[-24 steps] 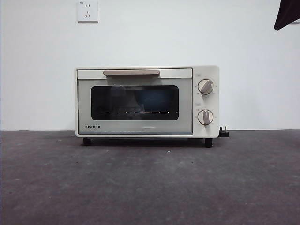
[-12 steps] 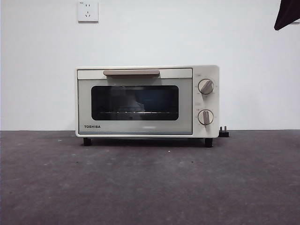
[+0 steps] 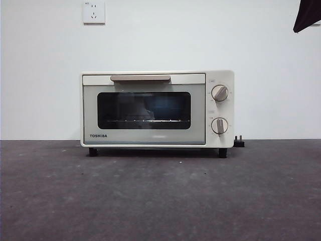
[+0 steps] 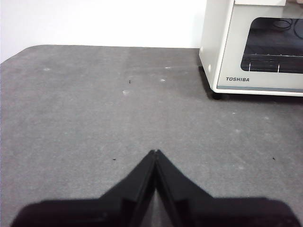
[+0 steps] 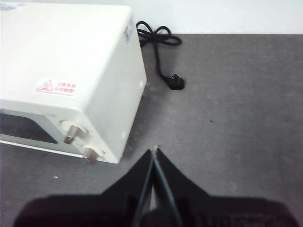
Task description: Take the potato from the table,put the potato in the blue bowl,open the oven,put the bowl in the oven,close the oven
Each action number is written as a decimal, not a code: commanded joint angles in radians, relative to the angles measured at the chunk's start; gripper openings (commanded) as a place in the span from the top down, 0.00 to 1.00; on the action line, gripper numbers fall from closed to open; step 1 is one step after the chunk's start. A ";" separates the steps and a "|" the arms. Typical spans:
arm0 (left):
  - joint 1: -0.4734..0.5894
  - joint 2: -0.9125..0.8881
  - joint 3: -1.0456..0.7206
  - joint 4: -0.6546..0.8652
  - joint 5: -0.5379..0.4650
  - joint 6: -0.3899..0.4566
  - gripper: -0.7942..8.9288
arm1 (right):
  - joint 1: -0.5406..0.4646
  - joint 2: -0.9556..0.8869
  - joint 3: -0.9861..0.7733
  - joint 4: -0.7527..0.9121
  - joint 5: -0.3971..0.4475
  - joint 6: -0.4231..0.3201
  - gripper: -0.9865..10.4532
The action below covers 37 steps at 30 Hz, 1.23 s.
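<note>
My left gripper is pinched shut with nothing in it. It hangs over the bare dark table. From there, the oven sits at about 2 o'clock, and I see its front corner and the name on its door.

My right gripper is pinched shut too, and empty. It hangs high, to the right of the oven's knob end, with the oven at about 10 o'clock. The black plug lies on the table at about 12 o'clock.

In the front view the oven's door is closed. Something blue shows dimly behind its glass. I cannot see the potato anywhere.
</note>
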 commanded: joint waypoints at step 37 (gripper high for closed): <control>0.003 0.035 -0.010 0.007 0.003 -0.006 0.92 | -0.047 -1.205 -1.210 0.609 0.131 0.095 0.91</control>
